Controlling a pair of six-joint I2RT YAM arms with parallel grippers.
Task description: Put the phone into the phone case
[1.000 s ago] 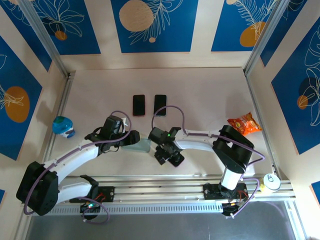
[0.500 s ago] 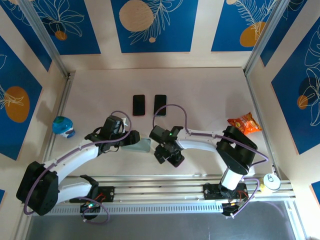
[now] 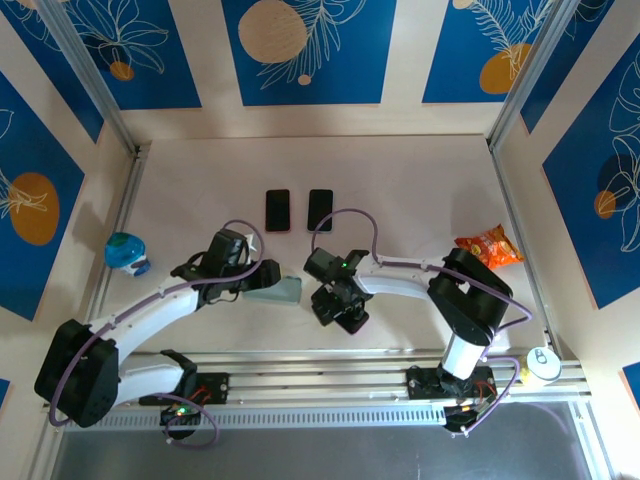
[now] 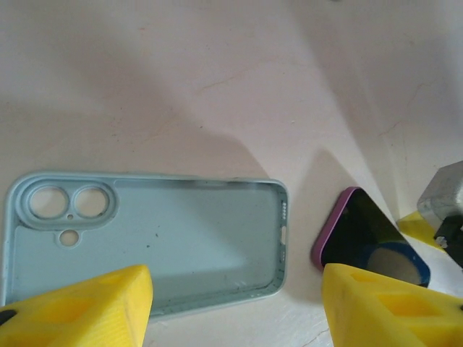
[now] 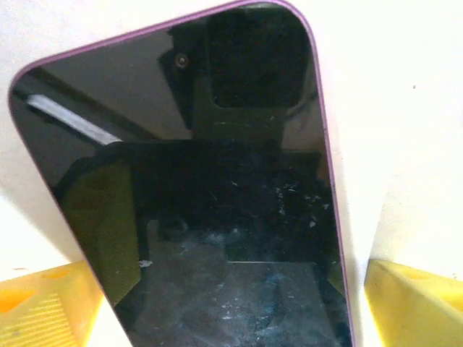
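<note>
Right arm has edged forward; both jaws gape, phone (image 5: 210, 195) and case (image 4: 145, 242) partly cropped.

White arm links, black joints, purple cables (looping), yellow fingertips (image 4: 79, 303)

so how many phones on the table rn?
3. Two dark phones lie side by side at the table's far middle, one left, one right. A purple-edged phone lies between the right gripper's fingers, beside the case.
</note>
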